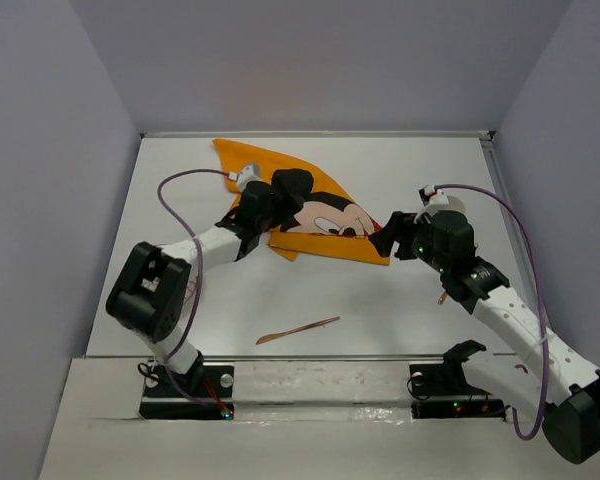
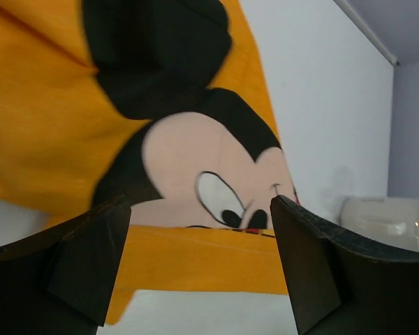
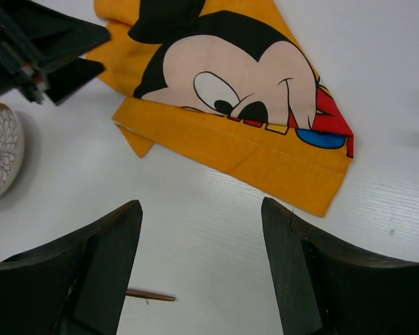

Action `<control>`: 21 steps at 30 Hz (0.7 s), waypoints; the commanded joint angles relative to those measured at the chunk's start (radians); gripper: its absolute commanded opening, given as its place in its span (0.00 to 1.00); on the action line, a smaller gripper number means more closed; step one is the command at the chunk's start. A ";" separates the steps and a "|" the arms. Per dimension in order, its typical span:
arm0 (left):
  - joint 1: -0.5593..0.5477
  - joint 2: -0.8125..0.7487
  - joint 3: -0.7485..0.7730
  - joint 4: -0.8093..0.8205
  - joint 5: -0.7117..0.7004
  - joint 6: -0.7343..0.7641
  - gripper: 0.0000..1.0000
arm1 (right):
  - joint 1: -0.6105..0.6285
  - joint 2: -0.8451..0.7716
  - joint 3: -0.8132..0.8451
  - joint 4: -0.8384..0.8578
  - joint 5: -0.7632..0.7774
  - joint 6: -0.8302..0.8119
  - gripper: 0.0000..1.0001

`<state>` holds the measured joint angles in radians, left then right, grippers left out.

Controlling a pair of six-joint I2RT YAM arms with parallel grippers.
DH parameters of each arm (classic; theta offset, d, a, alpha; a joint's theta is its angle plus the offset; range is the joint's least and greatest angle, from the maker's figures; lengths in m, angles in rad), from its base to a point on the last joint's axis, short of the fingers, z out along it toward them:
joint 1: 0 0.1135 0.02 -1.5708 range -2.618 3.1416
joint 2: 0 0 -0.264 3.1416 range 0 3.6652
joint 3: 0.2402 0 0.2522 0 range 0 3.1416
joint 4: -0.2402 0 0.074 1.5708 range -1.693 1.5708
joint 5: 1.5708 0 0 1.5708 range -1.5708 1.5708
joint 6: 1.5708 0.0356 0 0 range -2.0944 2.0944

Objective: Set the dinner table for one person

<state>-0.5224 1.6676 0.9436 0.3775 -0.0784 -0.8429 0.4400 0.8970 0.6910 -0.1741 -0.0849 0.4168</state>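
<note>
Both sets of fingers are spread with nothing held. Left gripper (image 2: 201,206) is over the left of the Mickey Mouse cloth (image 1: 330,245), right gripper (image 3: 201,206) is near its right corner. The cloth lies skewed, far-centre on the dinner table (image 1: 400,310), with its near hem folded. Risk: a low fingertip snags that fold and drags the cloth askew.

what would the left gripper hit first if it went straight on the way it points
The orange Mickey Mouse cloth: it fills the gap ahead of the open left gripper, probably its folded near edge.

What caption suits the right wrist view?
Open jaws over the dinner table, facing the folded Mickey Mouse cloth.
</note>
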 commanded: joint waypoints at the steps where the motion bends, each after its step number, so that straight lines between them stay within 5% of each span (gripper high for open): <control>1: 0.128 -0.161 -0.133 0.008 -0.189 0.033 0.89 | 0.008 0.020 0.022 0.048 0.033 0.008 0.66; 8: 0.277 -0.174 -0.264 0.023 -0.189 0.004 0.78 | 0.008 0.010 -0.016 0.093 -0.024 0.027 0.64; 21: 0.288 0.063 -0.089 -0.088 -0.287 0.044 0.60 | 0.008 -0.046 -0.065 0.090 -0.024 0.037 0.64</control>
<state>-0.2340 1.7012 0.7956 0.3237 -0.2977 -0.8223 0.4400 0.8783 0.6441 -0.1383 -0.1135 0.4458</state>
